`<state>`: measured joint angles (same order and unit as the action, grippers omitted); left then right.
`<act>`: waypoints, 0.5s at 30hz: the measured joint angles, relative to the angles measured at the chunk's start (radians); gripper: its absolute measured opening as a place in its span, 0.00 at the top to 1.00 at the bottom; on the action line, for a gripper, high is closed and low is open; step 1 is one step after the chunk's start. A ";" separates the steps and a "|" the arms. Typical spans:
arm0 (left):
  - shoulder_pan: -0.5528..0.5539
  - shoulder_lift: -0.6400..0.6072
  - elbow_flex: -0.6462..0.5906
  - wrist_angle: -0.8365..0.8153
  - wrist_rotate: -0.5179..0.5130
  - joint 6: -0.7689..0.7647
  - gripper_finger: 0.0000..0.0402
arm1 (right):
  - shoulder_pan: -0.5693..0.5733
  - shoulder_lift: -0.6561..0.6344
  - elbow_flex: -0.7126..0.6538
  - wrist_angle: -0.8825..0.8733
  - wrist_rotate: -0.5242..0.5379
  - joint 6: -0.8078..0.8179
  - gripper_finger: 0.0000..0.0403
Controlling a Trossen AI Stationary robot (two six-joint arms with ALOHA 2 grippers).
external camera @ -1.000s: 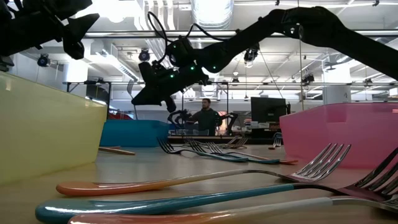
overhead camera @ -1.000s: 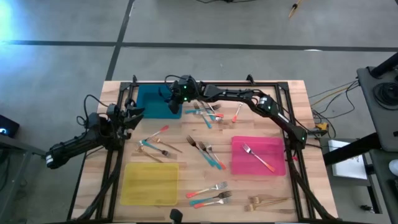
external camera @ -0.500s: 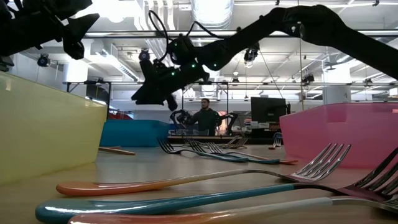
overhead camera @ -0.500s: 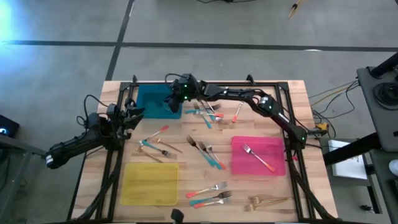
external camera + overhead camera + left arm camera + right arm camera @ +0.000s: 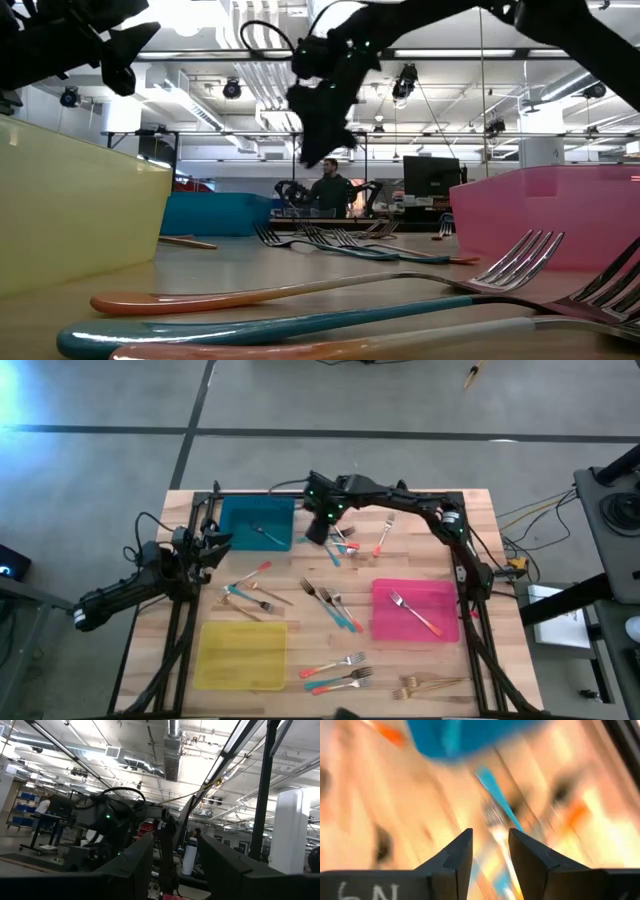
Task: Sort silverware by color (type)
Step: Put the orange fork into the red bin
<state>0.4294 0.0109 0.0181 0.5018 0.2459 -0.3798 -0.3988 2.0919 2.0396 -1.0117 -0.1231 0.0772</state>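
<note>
High view: right gripper [image 5: 318, 530] hangs, fingers parted.

The right gripper [image 5: 318, 530] hangs open-fingered over a crowded knot of forks [image 5: 335, 543] in the frame's upper middle, tight against the teal tray [image 5: 240, 520]. Bare wood lies between the yellow tray [image 5: 240, 656] and pink tray [image 5: 445, 622], broken by scattered forks [image 5: 335, 607].

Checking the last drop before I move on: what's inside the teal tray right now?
One teal-handled fork lies inside the teal tray, near its right side. The rest of the floor looks bare; the right gripper sits just off its right edge, open, covering none of it.
</note>
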 joint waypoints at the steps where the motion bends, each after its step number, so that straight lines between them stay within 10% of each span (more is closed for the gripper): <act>1: 0.000 0.000 0.000 -0.001 0.000 0.000 0.65 | 0.000 -0.010 -0.009 -0.046 0.039 0.006 0.72; 15: 0.000 0.000 0.000 -0.002 0.000 0.000 0.65 | -0.011 -0.143 -0.432 -0.055 0.100 0.214 0.73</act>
<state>0.4292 0.0105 0.0183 0.5003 0.2459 -0.3794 -0.4102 1.9488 1.6079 -1.0664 -0.0227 0.2916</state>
